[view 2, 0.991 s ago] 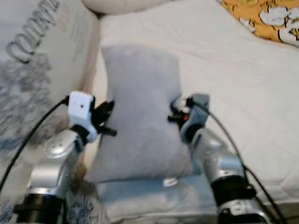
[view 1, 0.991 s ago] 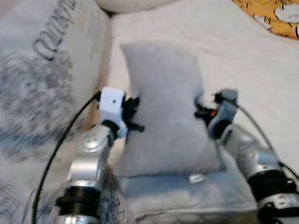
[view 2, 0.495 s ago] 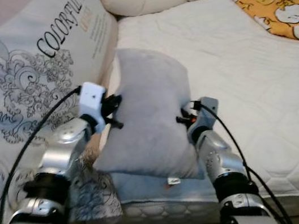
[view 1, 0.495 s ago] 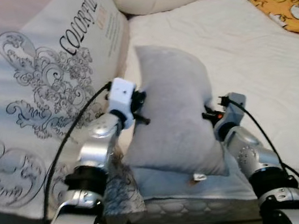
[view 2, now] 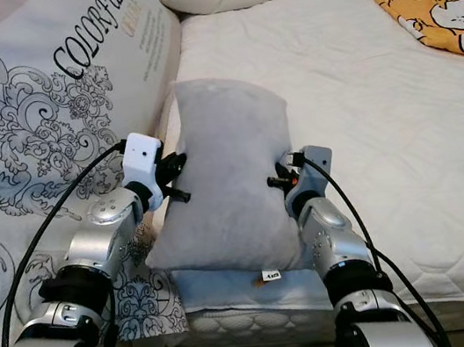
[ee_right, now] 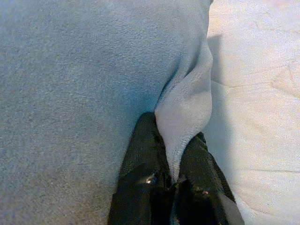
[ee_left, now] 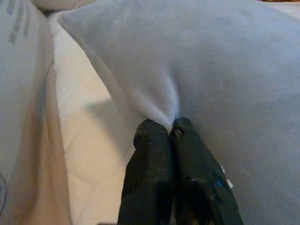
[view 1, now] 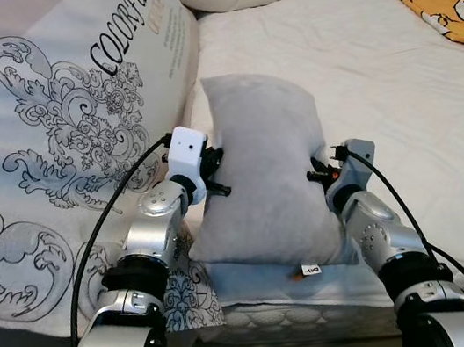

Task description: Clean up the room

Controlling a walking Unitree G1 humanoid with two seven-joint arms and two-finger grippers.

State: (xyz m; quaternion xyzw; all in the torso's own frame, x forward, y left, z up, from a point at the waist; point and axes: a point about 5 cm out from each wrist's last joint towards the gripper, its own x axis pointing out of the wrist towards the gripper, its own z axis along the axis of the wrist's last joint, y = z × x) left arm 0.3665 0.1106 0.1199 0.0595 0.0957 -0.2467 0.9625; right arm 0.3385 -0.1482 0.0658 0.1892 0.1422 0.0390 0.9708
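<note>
Left gripper point(ee_left: 171, 131) pinched tight on pillow point(view 1: 268, 176) edge at 9 o'clock; right gripper point(ee_right: 176, 161) clamped on fold at 3. Pillow upright over mattress point(view 1: 395, 84) near edge. Open mattress toward 1 o'clock; patterned bedding point(view 1: 66, 139) crowds 10.

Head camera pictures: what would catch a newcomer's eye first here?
A grey pillow held upright over the near edge of the white mattress, pinched on either side by the left gripper and right gripper. To the robot's left leans a big cushion with black scrollwork print.
</note>
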